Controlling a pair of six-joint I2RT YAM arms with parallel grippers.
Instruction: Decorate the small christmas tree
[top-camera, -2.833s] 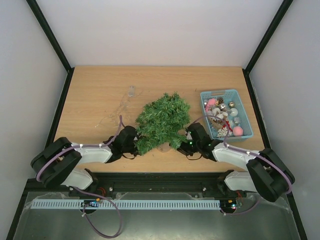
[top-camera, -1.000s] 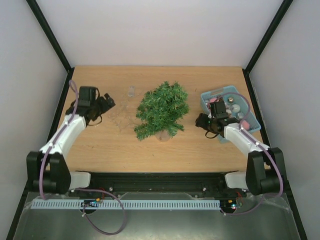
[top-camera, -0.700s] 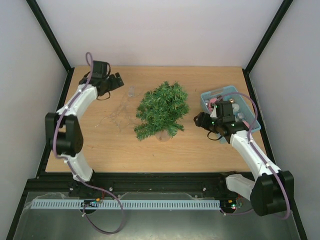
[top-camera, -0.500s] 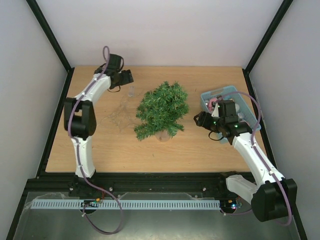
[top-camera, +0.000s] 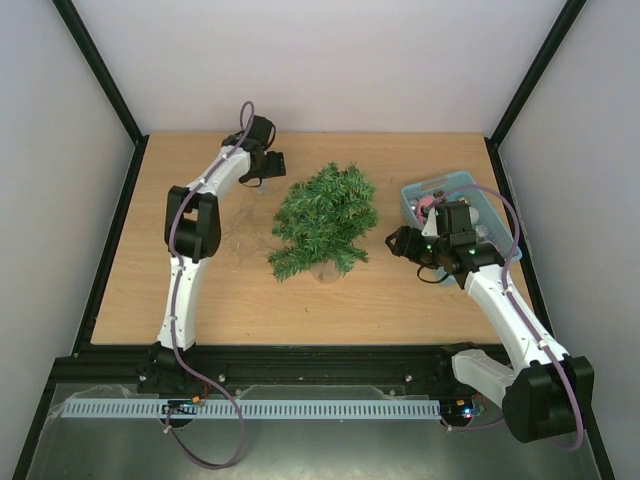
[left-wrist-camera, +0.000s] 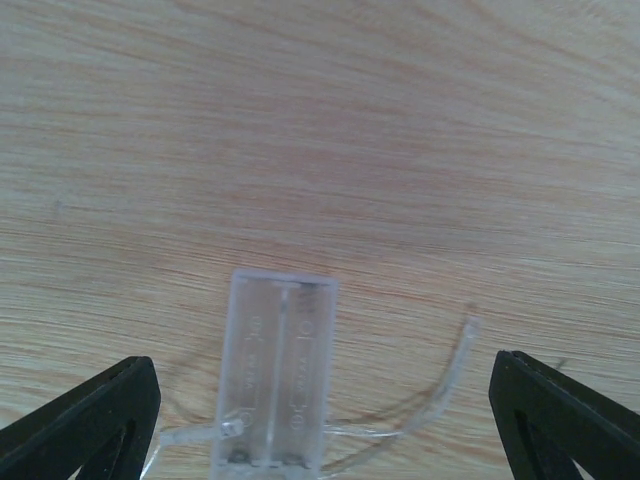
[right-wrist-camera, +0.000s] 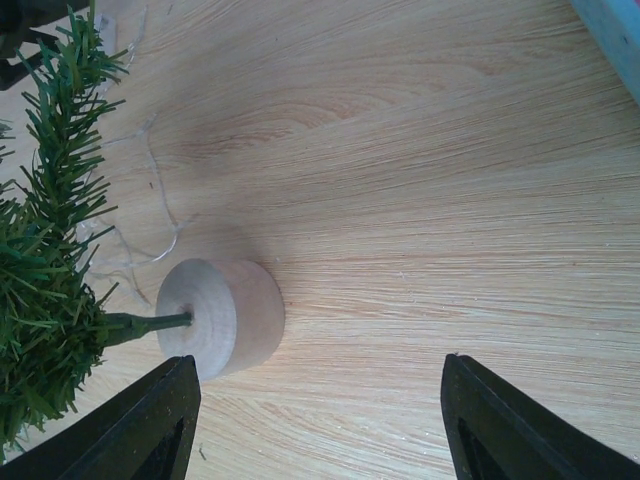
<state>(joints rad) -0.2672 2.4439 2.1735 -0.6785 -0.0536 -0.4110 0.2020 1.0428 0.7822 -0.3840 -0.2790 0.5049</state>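
The small christmas tree (top-camera: 325, 222) stands mid-table, dark green and bushy, on a round wooden base (right-wrist-camera: 222, 315). My right gripper (top-camera: 398, 240) hangs just to the right of the tree, open and empty. In its wrist view the gripper (right-wrist-camera: 320, 425) looks at the base, which sits near the left finger (right-wrist-camera: 140, 425) without touching it. My left gripper (top-camera: 272, 168) is at the back, left of the tree, and open. In its wrist view the gripper (left-wrist-camera: 325, 420) straddles a clear plastic battery box (left-wrist-camera: 278, 385) lying flat on the wood with thin clear wire (left-wrist-camera: 445, 380) trailing from it.
A light-blue basket (top-camera: 420, 190) of ornaments stands right of the tree, partly covered by my right arm; its corner (right-wrist-camera: 612, 30) shows in the right wrist view. Thin wire (top-camera: 235, 228) lies loose on the table left of the tree. Black frame rails border the table.
My left arm has swung from the table's left side toward the back and right, ending over the battery box. The right arm has barely moved. The tree stands as before.
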